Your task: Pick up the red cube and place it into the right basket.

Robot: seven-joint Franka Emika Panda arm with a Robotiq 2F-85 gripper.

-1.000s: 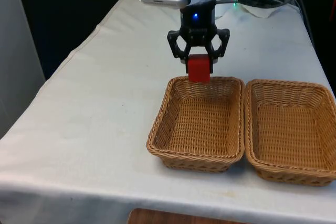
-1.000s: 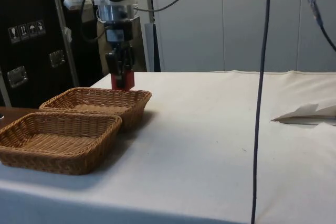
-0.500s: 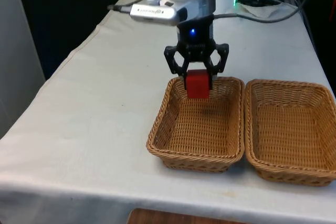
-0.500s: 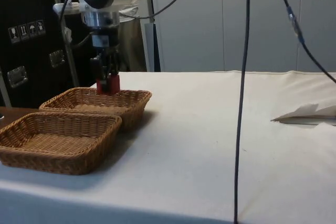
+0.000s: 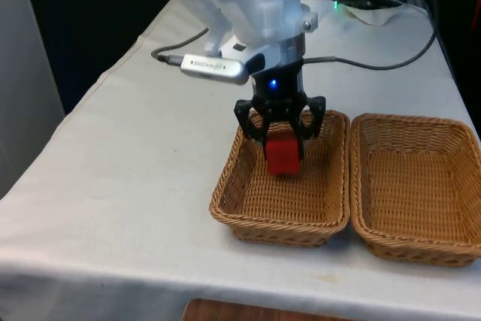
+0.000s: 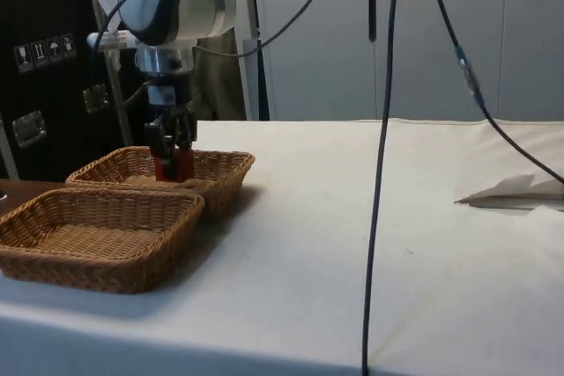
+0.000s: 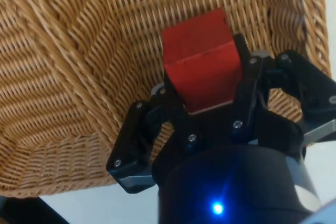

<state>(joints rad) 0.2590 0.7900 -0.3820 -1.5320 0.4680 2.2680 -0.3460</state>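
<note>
Inside the basket point(image 5: 248, 186) on the front view's left, the gripper point(image 5: 283, 140) clamps the red cube point(image 5: 284, 155).

Dark cabinets point(image 6: 40, 85), white-clothed table point(image 6: 370, 217)

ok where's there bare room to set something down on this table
The white cloth on the front view's left of the two wicker baskets is bare. The empty wicker basket is free too. The other basket is crowded: the black gripper holds the red cube there.
</note>
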